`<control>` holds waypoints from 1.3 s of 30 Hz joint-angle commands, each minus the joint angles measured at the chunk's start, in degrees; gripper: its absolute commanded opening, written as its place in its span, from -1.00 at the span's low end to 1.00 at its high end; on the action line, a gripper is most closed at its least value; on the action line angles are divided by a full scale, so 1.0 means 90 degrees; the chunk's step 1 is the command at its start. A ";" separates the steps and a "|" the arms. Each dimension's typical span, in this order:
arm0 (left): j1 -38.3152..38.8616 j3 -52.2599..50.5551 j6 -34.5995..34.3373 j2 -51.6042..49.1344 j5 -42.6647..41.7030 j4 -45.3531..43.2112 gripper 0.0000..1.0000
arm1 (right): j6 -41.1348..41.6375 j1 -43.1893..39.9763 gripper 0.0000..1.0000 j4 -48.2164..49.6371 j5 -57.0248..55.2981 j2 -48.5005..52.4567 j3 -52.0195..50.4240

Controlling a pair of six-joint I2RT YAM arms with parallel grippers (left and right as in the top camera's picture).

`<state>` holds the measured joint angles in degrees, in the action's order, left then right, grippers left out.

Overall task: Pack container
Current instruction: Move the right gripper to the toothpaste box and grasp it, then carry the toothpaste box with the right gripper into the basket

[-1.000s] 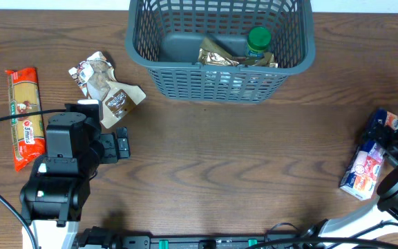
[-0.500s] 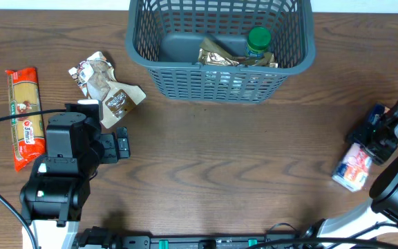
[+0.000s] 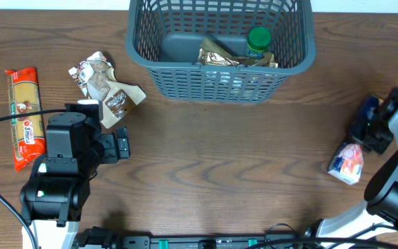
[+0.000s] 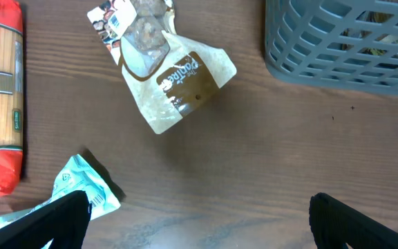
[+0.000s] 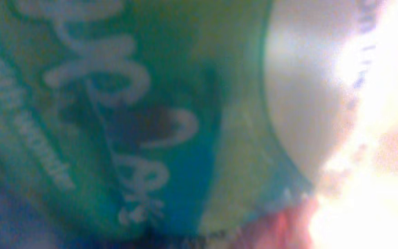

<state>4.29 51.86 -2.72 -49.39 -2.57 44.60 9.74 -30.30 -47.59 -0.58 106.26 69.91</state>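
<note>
The large grey-blue slotted plastic basket (image 3: pixel 213 83) stands at the far middle of the bench (image 3: pixel 206 159), with a green-lidded jar (image 3: pixel 258 38) inside. My left gripper (image 4: pixel 199 204) hangs spread wide, near a crumpled brown-and-white snack pouch (image 4: pixel 175 79). My right gripper (image 3: pixel 373 130) sits at the right edge beside a white-and-red packet (image 3: pixel 346 162); it has closed on a packet there.

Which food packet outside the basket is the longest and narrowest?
The red spaghetti packet at the far left; the brown-and-white snack bag and the white packet at the far right are shorter.
</note>
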 commanded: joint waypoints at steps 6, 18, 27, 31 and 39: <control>0.0027 0.0129 0.0085 0.0005 0.0073 -0.0007 0.97 | -0.0505 0.1144 -0.98 -0.1105 0.0257 -0.1022 0.3308; 0.0027 0.0129 0.0085 0.0005 0.0073 -0.0010 0.97 | -0.4743 0.3803 -0.98 -0.0784 0.0614 -0.1066 0.6198; 0.0027 0.0129 0.0085 0.0005 0.0073 -0.0007 0.97 | -0.7089 0.5107 -0.99 -0.0095 0.0918 -0.0199 0.6198; 0.0027 0.0129 0.0085 0.0005 0.0073 -0.0007 0.97 | -0.7327 0.5253 -0.98 0.0044 0.1290 0.0529 0.6198; 0.0027 0.0129 0.0085 0.0005 0.0073 0.0017 0.97 | -0.7048 0.5258 -0.98 0.0073 0.1285 0.1940 0.6195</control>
<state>4.29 51.86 -2.72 -49.39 -2.57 44.69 -53.80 16.45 -47.33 9.63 121.56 125.12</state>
